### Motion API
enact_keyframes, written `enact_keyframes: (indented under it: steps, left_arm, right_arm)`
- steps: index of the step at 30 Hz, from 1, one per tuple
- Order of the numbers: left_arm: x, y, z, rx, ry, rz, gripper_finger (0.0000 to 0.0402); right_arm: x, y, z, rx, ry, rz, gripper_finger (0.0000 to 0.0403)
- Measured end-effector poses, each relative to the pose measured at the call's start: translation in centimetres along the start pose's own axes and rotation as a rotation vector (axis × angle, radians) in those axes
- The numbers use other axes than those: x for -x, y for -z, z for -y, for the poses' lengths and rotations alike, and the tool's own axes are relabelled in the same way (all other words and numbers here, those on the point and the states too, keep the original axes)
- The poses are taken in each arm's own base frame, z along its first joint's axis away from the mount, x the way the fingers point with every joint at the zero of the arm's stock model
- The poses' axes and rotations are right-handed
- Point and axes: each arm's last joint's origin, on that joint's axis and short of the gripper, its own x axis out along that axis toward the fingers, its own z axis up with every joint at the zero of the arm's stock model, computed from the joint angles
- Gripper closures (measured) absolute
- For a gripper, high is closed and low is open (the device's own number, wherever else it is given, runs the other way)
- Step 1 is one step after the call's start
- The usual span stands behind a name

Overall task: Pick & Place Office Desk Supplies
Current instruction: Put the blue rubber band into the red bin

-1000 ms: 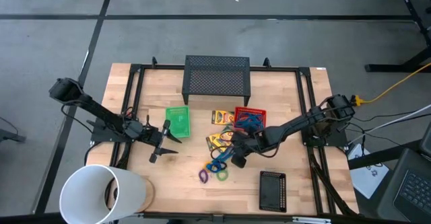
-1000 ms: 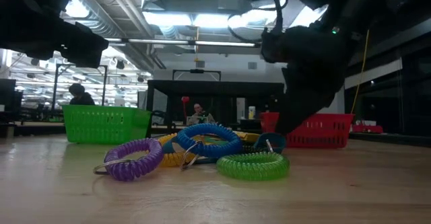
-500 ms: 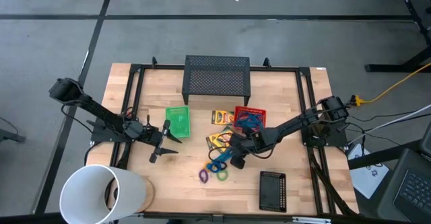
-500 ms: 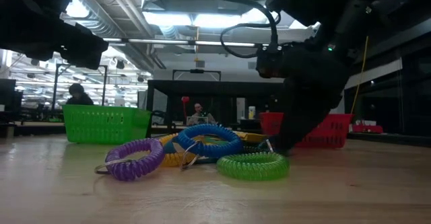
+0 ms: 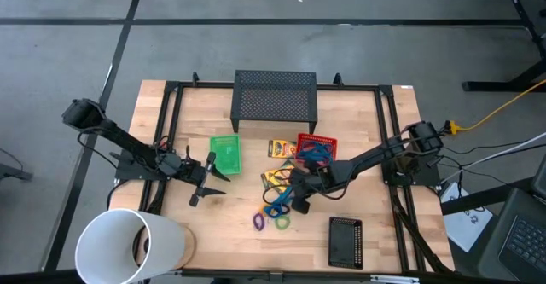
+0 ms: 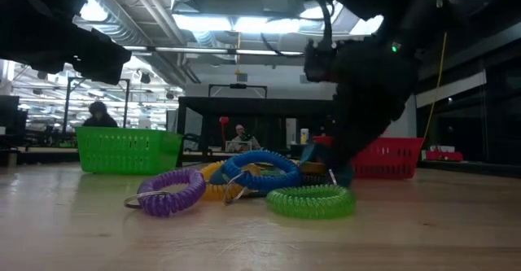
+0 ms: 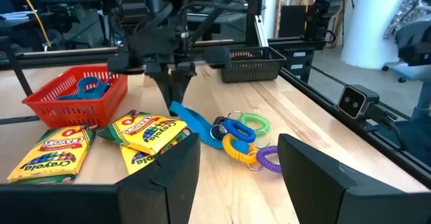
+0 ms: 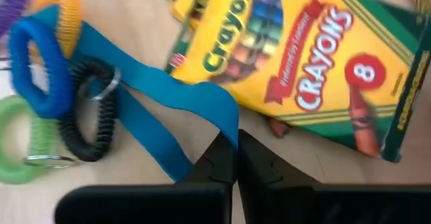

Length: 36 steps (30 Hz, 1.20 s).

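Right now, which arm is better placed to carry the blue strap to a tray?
The right arm, probably. The right gripper is shut on the blue strap beside the crayon box. The left gripper waits open by the green tray, away from it.

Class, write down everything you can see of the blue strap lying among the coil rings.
The blue strap is a flat, flexible band, cloth-like, doubled into a loop. It runs from the right gripper, whose jaws are shut on its folded end, past a yellow crayon box toward the coil rings, touching the black one. Most of it rests on the wooden table.
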Motion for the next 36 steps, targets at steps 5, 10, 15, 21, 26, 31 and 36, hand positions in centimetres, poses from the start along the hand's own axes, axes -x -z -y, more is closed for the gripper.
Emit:
enact_keyframes:
  steps: [5, 10, 15, 21, 26, 31, 36]
  left_arm:
    - [0.0, 0.0, 0.0, 0.000, 0.000, 0.000, 0.0206]
    - [0.0, 0.0, 0.0, 0.000, -0.001, 0.000, 0.0206]
    - [0.0, 0.0, 0.0, 0.000, -0.001, 0.001, 0.0206]
    - [0.0, 0.0, 0.0, 0.000, 0.000, 0.000, 0.0206]
    - [0.0, 0.0, 0.0, 0.000, -0.001, 0.001, 0.0206]
    - [0.0, 0.0, 0.0, 0.000, -0.001, 0.001, 0.0206]
    - [0.0, 0.0, 0.0, 0.000, -0.001, 0.001, 0.0206]
  right_arm:
    - [1.7, -1.2, -1.6, 0.053, 0.020, 0.003, 0.0399]
    - [4.5, -1.9, -3.4, 0.095, 0.159, -0.010, 0.0399]
    - [7.9, -2.7, -5.4, 0.139, 0.299, 0.051, 0.0399]
    - [11.6, -3.0, -6.4, 0.150, 0.489, 0.157, 0.0398]
    - [13.2, -3.1, -6.6, 0.136, 0.569, 0.215, 0.0398]
    - [13.4, -3.2, -6.6, 0.137, 0.587, 0.232, 0.0398]
    - [13.5, -3.2, -6.5, 0.147, 0.614, 0.252, 0.0398]
